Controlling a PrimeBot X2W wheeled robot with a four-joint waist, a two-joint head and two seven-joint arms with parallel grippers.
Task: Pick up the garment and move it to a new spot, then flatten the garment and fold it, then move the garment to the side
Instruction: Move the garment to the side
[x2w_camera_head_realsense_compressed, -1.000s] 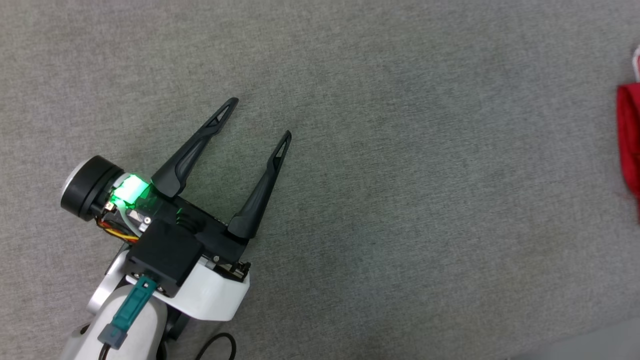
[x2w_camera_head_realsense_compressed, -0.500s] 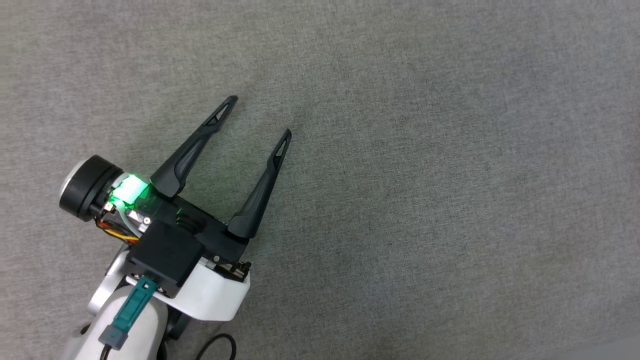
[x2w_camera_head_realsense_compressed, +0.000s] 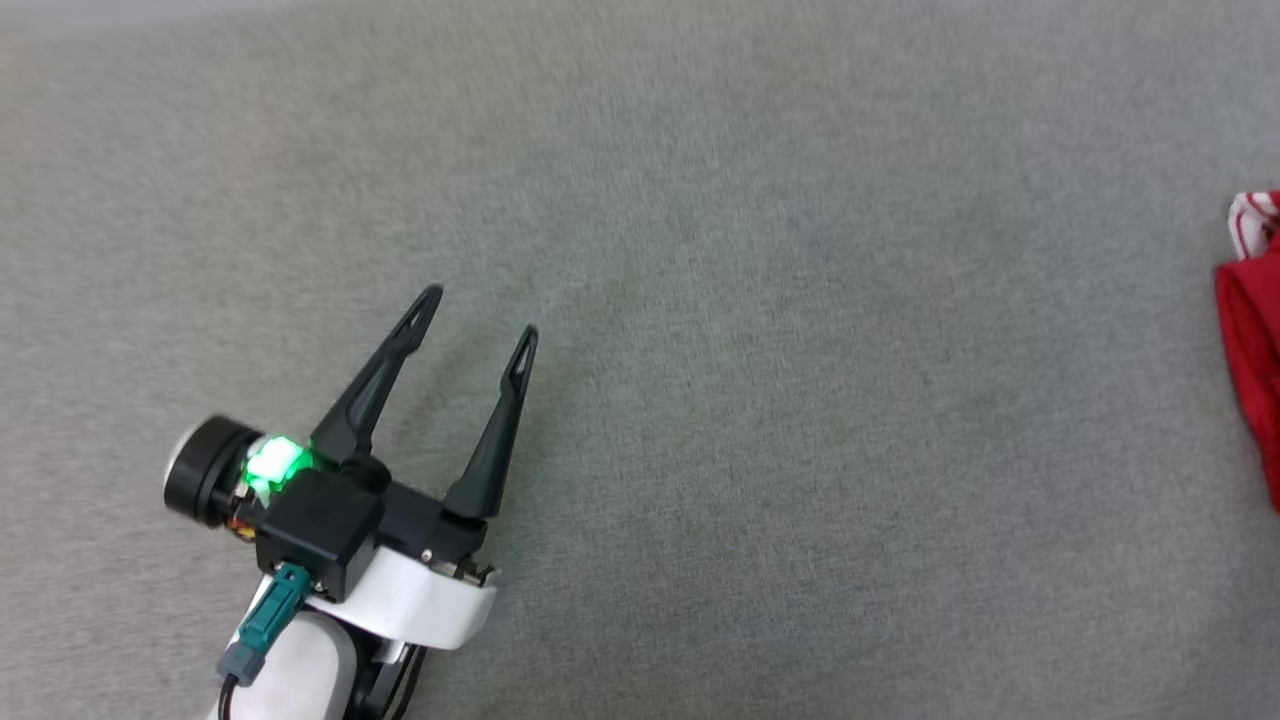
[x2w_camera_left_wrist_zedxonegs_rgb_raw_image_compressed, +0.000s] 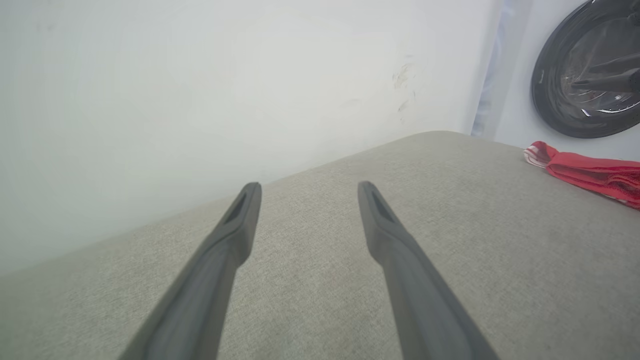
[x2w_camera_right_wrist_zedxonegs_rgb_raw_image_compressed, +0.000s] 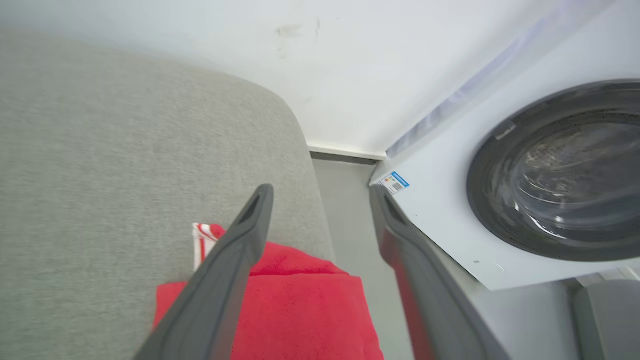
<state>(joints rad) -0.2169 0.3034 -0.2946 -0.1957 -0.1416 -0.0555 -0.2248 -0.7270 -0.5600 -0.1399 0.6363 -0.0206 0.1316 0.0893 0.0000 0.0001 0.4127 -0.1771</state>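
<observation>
**Red garment (x2w_camera_head_realsense_compressed: 1252, 340) lying at right edge of grey pad (x2w_camera_head_realsense_compressed: 760, 400)**

Left gripper (x2w_camera_head_realsense_compressed: 481, 313) is hovering over the pad, fingers spread and holding nothing, well apart from the garment. Right gripper (x2w_camera_right_wrist_zedxonegs_rgb_raw_image_compressed: 321, 191) is hanging above the garment, fingers apart. Washer (x2w_camera_right_wrist_zedxonegs_rgb_raw_image_compressed: 550, 170) is standing beside the pad.

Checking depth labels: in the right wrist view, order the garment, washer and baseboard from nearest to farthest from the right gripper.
1. Garment, lying just beneath the right gripper.
2. Washer, off to the view's right.
3. Baseboard, far ahead, beyond the fingertips.
</observation>
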